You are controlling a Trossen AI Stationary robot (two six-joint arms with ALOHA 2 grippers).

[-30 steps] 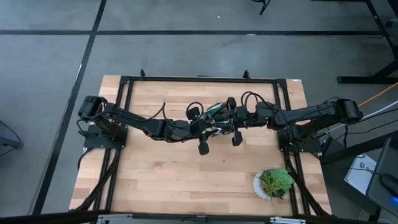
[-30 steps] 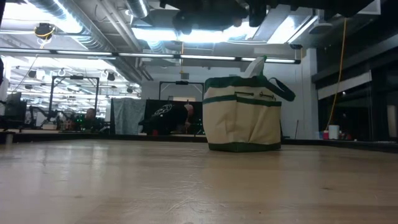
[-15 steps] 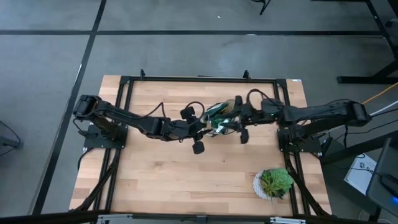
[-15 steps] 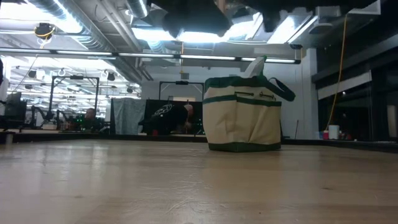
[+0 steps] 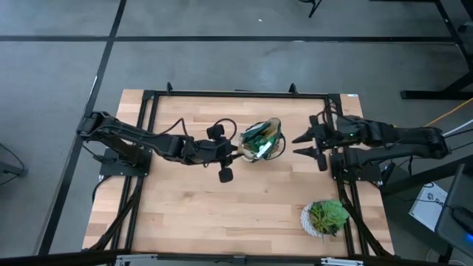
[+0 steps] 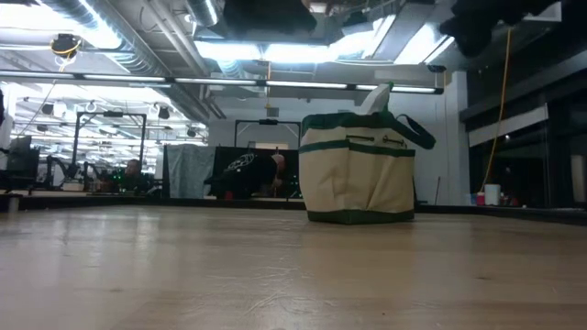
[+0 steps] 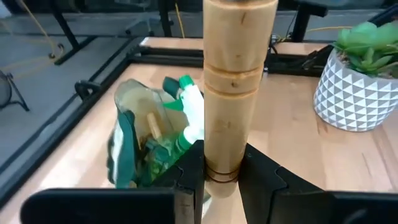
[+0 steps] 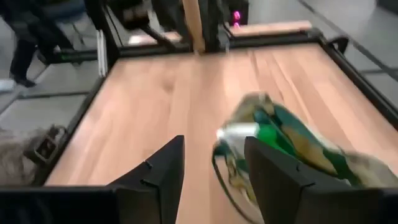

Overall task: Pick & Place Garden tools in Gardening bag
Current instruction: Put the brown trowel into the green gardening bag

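Left gripper (image 5: 235, 151), 9 o'clock of the bag: fingers clamped on a wooden tool handle (image 7: 231, 81). Gardening bag (image 5: 261, 139), table centre, spray bottle (image 7: 189, 118) inside. Right gripper (image 5: 298, 145), 3 o'clock of the bag: fingers apart, empty. Potted plant (image 5: 326, 216), 5 o'clock.

The gardening bag (image 5: 261, 140) stands mid-table between both grippers, its mouth crowded with tools. The potted plant (image 5: 326, 217) blocks the near-right corner. The table's (image 5: 185, 207) near-left stretch lies open.

Overhead, table-level and both wrist views share the gardening bag (image 5: 262, 139).
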